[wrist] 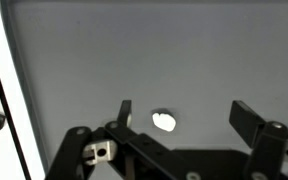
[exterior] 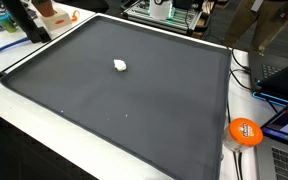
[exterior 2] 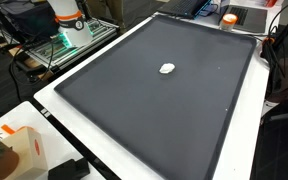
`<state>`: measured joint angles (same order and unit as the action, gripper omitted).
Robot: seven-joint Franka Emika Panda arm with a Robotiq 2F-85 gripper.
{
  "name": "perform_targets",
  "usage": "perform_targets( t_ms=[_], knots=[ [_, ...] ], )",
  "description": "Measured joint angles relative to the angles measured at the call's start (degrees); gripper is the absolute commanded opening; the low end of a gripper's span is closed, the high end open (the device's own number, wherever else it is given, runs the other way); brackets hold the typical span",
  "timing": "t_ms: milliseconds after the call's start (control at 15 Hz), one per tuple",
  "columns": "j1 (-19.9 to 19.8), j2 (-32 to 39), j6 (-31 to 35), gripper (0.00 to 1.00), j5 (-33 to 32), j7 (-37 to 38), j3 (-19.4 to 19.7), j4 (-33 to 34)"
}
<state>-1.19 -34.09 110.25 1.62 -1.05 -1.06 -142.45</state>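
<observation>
- Underneath everything, a dark grey flat mat (wrist: 104, 50) covers a white table (exterior: 44, 140), with cluttered desks around it.
- Above the mat hangs the Robotiq gripper (wrist: 180, 108), jaws spread wide and holding nothing.
- Between its fingers (wrist: 125, 110), nearer the picture-left one and touching neither, lies a small white crumpled lump (wrist: 164, 121), perhaps paper.

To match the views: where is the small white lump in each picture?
In an exterior view: white lump left of centre, upper half.
In an exterior view: white lump just above centre.
Wrist view: white lump low centre, framed by the open pincer.
Shared landmark: the dark mat.
</observation>
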Motion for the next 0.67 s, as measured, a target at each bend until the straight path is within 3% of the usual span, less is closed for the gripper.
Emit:
perform_targets(
  t_ms=[333, 467, 667],
  knots=[
    [0.0, 7.0, 12.0, 1.00, -0.4, 4.0, -2.0, 3.6],
    [0.0, 13.0, 12.0, 1.00, -0.9, 4.4, -2.3, 7.7],
    [0.0, 22.6, 6.8, 1.00, -1.0, 4.0, -2.0, 15.5]
  ],
)
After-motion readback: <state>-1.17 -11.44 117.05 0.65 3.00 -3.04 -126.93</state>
